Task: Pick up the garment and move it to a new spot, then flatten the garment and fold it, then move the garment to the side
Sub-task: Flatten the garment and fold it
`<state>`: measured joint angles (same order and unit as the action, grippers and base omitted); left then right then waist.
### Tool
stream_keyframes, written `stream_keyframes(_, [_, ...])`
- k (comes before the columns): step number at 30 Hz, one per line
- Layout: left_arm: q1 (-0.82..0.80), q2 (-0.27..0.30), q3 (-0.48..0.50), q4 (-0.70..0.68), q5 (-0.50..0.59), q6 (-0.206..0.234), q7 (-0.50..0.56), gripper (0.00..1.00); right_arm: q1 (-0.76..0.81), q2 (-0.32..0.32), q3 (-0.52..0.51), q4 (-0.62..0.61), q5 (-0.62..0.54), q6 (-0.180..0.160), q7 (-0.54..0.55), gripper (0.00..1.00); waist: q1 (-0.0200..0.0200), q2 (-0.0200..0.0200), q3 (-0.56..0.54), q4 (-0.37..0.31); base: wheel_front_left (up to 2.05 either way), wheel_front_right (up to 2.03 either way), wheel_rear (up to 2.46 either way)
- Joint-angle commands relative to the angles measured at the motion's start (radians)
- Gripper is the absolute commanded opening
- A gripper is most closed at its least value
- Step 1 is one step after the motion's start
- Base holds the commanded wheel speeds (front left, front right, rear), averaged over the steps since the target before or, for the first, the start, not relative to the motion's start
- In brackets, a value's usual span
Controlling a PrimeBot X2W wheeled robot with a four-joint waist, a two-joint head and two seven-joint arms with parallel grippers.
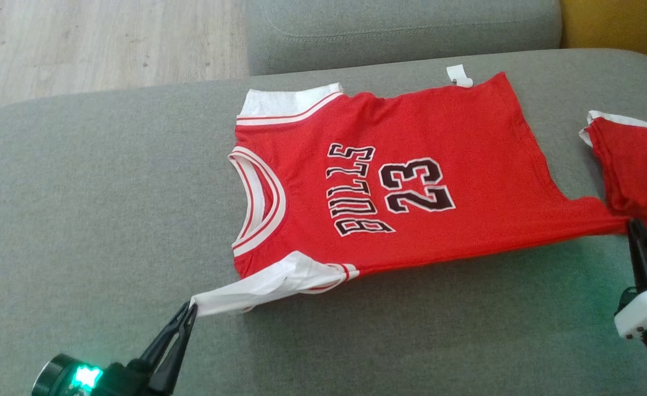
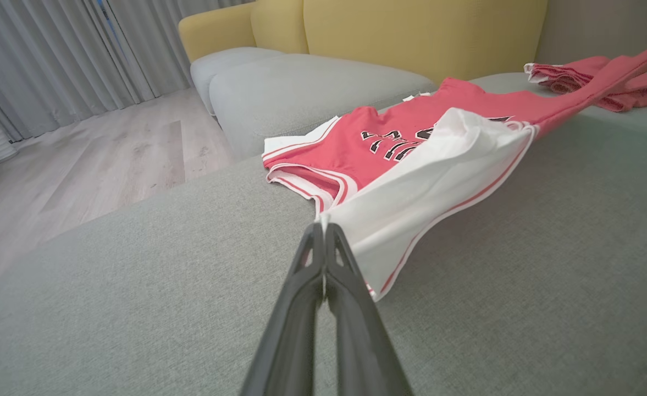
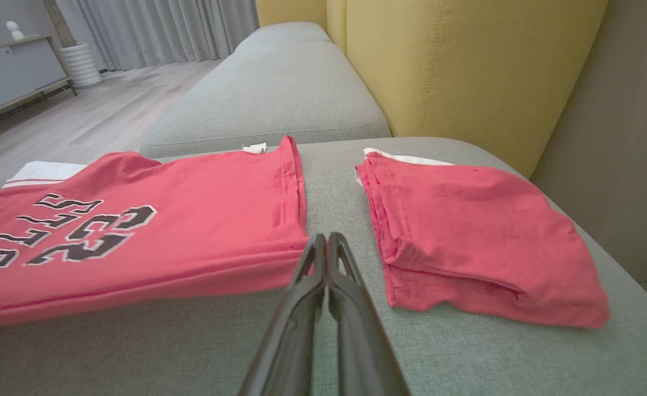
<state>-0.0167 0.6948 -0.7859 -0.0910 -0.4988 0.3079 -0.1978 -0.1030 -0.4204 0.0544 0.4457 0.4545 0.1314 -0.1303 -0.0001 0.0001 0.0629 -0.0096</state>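
The grey sofa seat [image 1: 92,231] takes most of the head view, with pale wooden floor [image 1: 98,44] behind it. The wrist views give more of the room: a tall yellow backrest [image 3: 466,71] and grey curtains [image 2: 54,55] (the left wrist view shows these most clearly). The garment [image 1: 438,143], a red jersey printed "BULLS 23", lies face up and mostly flat in the middle of the seat, with its collar toward the robot's left. Just beside its hem, on the right, a second red garment [image 3: 477,231] lies folded. The right wrist view shows its stacked layers and a strip of seat between the two hems. The left gripper [image 1: 191,312] has its jaws pressed together on the edge of the near white sleeve, which is stretched to a point. The right gripper [image 1: 632,224] is closed too, pinching the near corner of the hem, and the cloth there is taut. A small white label [image 1: 459,75] sticks out at the far side seam.
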Motion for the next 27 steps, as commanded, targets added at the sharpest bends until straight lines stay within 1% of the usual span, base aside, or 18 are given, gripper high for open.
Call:
stream_keyframes(1, [-0.049, 0.045, 0.039, -0.022, -0.002, 0.001, 0.004, 0.00, -0.012, -0.025, -0.011, -0.050, -0.012, -0.001, 0.010, 0.00, 0.0001, -0.0001, 0.003, -0.001, 0.00, 0.00, 0.00])
stream_keyframes(4, [-0.090, 0.041, 0.042, -0.007, 0.000, -0.014, 0.017, 0.00, -0.004, -0.002, -0.050, -0.101, -0.036, -0.001, 0.051, 0.00, 0.0001, -0.0001, 0.019, -0.003, 0.00, 0.00, 0.00])
stream_keyframes(7, [-0.160, 0.028, 0.044, 0.024, 0.016, -0.037, 0.027, 0.00, -0.019, 0.021, -0.077, -0.125, -0.058, -0.001, 0.085, 0.00, 0.0001, -0.0001, 0.049, 0.000, 0.00, 0.00, 0.00])
stream_keyframes(12, [-0.325, -0.009, 0.039, 0.111, 0.066, -0.094, 0.026, 0.00, -0.085, 0.046, -0.098, -0.124, -0.087, -0.001, 0.120, 0.00, 0.0001, -0.0001, 0.122, 0.010, 0.00, 0.00, 0.00])
stream_keyframes(22, [-0.682, -0.127, 0.008, 0.397, 0.161, -0.225, -0.010, 0.00, -0.287, 0.057, -0.069, -0.013, -0.125, -0.001, 0.128, 0.00, 0.0001, -0.0001, 0.246, 0.019, 0.00, 0.00, 0.00])
stream_keyframes(27, [-0.793, -0.177, -0.013, 0.533, 0.203, -0.261, -0.038, 0.00, -0.367, 0.062, -0.036, 0.067, -0.133, -0.001, 0.108, 0.00, 0.0001, -0.0001, 0.284, 0.019, 0.00, 0.00, 0.00])
